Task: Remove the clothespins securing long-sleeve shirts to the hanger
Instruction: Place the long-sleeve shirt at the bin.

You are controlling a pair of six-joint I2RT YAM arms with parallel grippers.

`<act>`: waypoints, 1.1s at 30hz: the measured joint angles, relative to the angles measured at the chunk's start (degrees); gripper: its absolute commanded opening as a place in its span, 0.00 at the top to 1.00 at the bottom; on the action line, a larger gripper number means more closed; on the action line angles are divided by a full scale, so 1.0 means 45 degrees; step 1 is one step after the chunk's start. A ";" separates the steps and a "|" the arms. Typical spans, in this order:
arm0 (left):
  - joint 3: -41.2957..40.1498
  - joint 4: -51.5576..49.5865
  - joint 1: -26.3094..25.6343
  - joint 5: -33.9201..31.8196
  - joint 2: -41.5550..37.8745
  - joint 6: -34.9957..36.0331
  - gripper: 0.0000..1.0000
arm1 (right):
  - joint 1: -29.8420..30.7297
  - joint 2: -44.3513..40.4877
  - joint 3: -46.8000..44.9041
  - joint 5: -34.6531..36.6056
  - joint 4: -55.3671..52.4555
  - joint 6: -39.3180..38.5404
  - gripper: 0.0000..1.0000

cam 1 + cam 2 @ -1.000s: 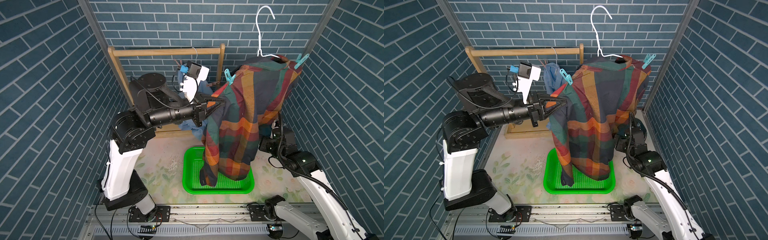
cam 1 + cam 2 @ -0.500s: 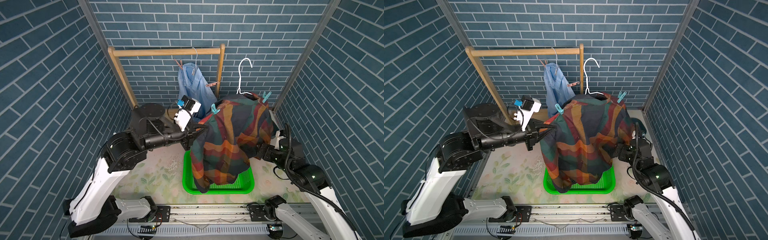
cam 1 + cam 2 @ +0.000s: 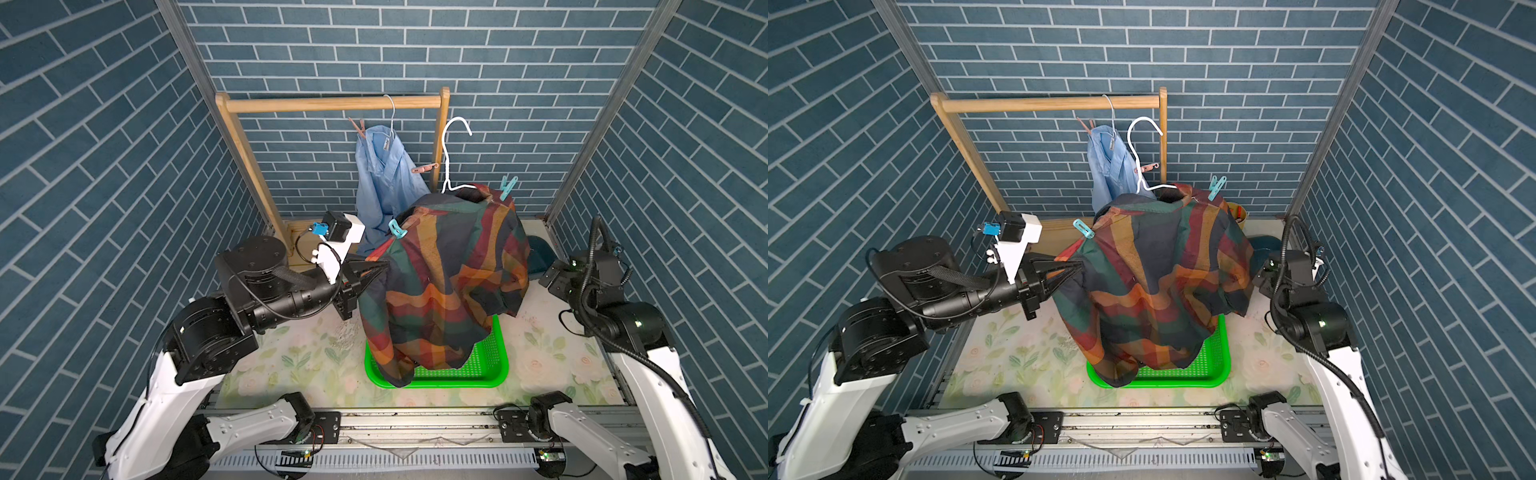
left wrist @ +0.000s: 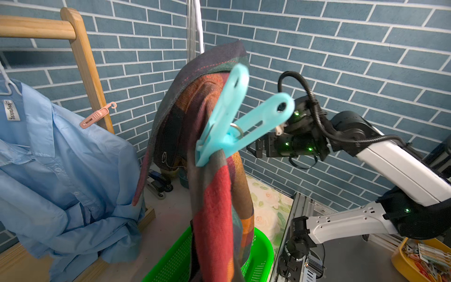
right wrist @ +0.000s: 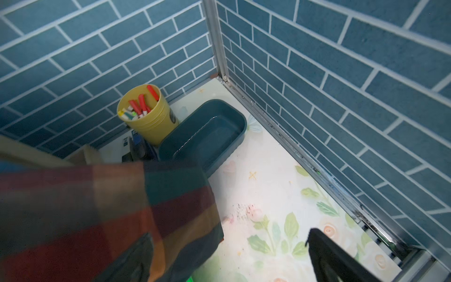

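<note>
1. The left hand (image 3: 384, 266) is pressed tight together, pinching the edge of the plaid shirt (image 3: 449, 291) just below one shoulder and holding it above the counter (image 3: 291, 357).
2. That shirt is draped on the white hanger (image 3: 444, 158). Its hook stands free in the air, off the wooden rail (image 3: 332, 104), and the hem drops into the green basket (image 3: 494, 365).
3. The near teal clothespin (image 3: 397, 228) is clipped on the shoulder by the left hand and looms large in the left wrist view (image 4: 234, 122). The far teal clothespin (image 3: 508, 187) bites the opposite shoulder.
4. The right hand (image 3: 548, 277) is spread wide, just beside the shirt's other flank.
5. At the back, the pale blue shirt (image 3: 386, 174) hangs from the rail, with the upper salmon clothespin (image 3: 359, 126) and the lower salmon clothespin (image 3: 424, 168) on its shoulders.
6. In the corner, a yellow cup (image 5: 148, 119) touches a dark blue tub (image 5: 207, 136).
</note>
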 measured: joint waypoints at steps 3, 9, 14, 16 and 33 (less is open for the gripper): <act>0.0102 0.0005 0.0000 0.0097 -0.0019 0.0058 1.00 | -0.0758 0.1180 -0.0325 -0.0495 0.0437 0.0029 0.02; 0.0461 0.0024 0.0000 0.0189 -0.0068 0.0223 1.00 | -0.1200 0.2919 -0.0855 -0.1297 0.1277 0.0185 0.03; 0.0476 0.0058 0.0000 0.0165 -0.0151 0.0262 1.00 | -0.1214 0.3075 -0.1273 -0.2885 0.2244 0.0316 0.05; 0.0457 0.0223 0.0000 0.0131 -0.0141 0.0257 1.00 | -0.1049 0.2943 -0.1277 -0.3536 0.2715 0.0306 0.05; -0.0593 0.2234 0.0010 -0.0175 -0.0277 0.0374 1.00 | 0.2773 0.1258 -0.0452 -0.6649 0.4405 0.0578 0.01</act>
